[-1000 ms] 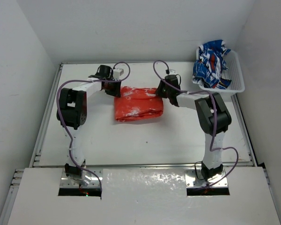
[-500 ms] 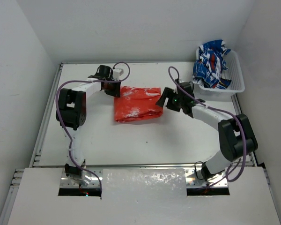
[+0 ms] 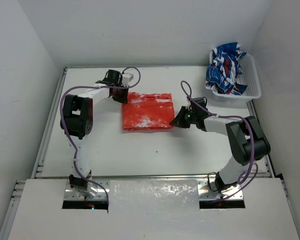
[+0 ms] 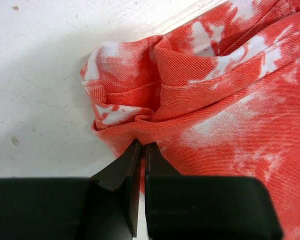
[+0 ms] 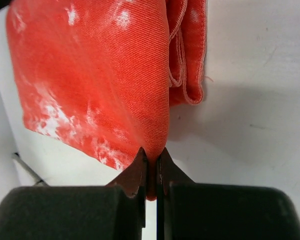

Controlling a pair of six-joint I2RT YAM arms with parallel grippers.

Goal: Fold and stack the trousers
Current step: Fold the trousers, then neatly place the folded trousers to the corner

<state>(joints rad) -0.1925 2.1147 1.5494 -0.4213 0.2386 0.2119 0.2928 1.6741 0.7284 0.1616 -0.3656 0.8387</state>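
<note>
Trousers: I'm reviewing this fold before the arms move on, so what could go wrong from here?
The left pincer nips only a thin bunched edge of the trousers, so the cloth may slip free. The right pincer seems to hold just the outer fold; the loose layers beside it could sag open if lifted.

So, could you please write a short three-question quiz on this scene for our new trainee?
1. True or false: the left gripper and the right gripper are each shut on the folded red-orange, white-speckled fabric trousers.
2. What lies in the white plastic basket? A) a blue, white and red patterned garment B) a grey towel C) a shoe
3. Fill in: the ___ gripper holds the trousers' side nearer the basket.
Key: 1 true; 2 A; 3 right.
</note>
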